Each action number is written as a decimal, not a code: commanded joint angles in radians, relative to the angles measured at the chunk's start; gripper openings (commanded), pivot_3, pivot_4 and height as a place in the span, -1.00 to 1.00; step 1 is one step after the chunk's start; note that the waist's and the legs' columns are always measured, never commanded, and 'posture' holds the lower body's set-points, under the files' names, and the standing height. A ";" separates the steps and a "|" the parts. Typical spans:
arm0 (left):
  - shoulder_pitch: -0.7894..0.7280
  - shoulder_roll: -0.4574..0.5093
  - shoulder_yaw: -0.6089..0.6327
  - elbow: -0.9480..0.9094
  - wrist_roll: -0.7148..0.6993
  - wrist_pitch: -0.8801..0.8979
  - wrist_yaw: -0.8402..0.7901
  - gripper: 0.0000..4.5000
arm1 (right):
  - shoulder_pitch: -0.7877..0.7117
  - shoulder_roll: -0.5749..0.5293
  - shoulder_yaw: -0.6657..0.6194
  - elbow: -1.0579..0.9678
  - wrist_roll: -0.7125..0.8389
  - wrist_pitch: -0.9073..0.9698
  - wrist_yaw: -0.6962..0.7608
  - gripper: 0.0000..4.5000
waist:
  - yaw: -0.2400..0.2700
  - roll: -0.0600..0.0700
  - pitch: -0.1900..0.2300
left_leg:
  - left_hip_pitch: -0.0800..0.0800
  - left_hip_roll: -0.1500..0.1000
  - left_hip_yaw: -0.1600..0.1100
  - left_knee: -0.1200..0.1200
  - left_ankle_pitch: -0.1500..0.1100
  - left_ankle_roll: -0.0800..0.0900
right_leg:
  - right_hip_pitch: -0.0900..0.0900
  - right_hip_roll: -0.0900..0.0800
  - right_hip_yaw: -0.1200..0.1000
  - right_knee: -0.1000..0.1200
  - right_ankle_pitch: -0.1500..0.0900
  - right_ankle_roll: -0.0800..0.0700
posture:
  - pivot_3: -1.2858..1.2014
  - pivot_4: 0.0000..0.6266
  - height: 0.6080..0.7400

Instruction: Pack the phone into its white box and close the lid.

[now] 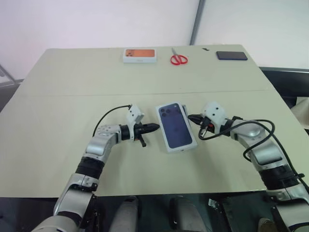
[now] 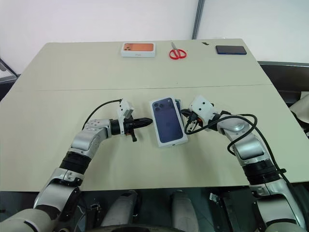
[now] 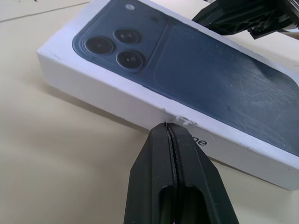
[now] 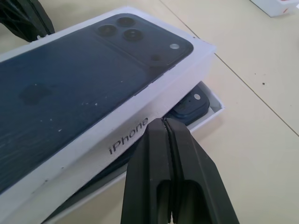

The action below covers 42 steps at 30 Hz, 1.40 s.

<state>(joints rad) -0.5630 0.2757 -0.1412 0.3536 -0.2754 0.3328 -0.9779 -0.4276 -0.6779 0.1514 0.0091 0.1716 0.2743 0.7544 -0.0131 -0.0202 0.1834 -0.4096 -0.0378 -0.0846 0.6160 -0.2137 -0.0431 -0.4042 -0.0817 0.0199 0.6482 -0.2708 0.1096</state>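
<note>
The lid point(image 1: 175, 126), white with a dark blue phone picture on top, lies skewed over the white box point(image 4: 216, 109) in the middle of the table. One corner of the box pokes out from under it. The dark blue phone point(image 4: 189, 107) lies inside the box and is mostly covered by the lid. My left gripper point(image 1: 154, 127) is shut and empty, its tip against the lid's left long side. My right gripper point(image 1: 190, 117) is also shut and empty, its tip at the lid's right long side by the lettering.
Along the table's far edge lie a white box with an orange picture point(image 1: 140, 55), red scissors point(image 1: 178, 59) and a black phone point(image 1: 231, 55). Bare tabletop point(image 1: 72, 96) surrounds the box on every side.
</note>
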 commanded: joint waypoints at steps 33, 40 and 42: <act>-0.153 -0.107 0.030 0.163 0.036 -0.101 0.022 -1.00 | -0.011 0.061 -0.052 0.014 -0.104 -0.013 0.000 -0.98 | 0.000 0.000 0.000 | 0.000 -0.001 0.000 0.001 0.000 0.000 | 0.000 0.000 0.000 0.001 0.000 0.000 | 0.03 -0.52 1.00; -0.163 -0.114 0.024 0.187 0.053 -0.112 0.027 -1.00 | -0.008 0.058 -0.062 0.020 -0.113 -0.011 0.006 -0.98 | 0.000 0.000 0.000 | 0.000 -0.001 0.000 0.001 0.000 0.000 | 0.000 0.000 0.000 0.001 0.000 0.000 | 0.03 -0.52 1.00; -0.158 -0.112 0.024 0.190 0.059 -0.120 0.030 -1.00 | 0.005 0.057 -0.056 0.010 -0.116 -0.008 0.012 -0.98 | 0.000 0.000 0.000 | 0.000 -0.001 0.000 0.001 0.000 0.000 | 0.000 0.000 0.000 0.001 0.000 0.000 | 0.03 -0.52 1.00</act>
<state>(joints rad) -0.6989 0.1825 -0.1043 0.5567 -0.2179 0.2457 -0.9416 -0.4289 -0.6200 0.0931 0.0476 0.0485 0.2831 0.7527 -0.0131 -0.0203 0.1834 -0.4096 -0.0384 -0.0843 0.6169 -0.2134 -0.0435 -0.4040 -0.0817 0.0198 0.6492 -0.2707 0.1097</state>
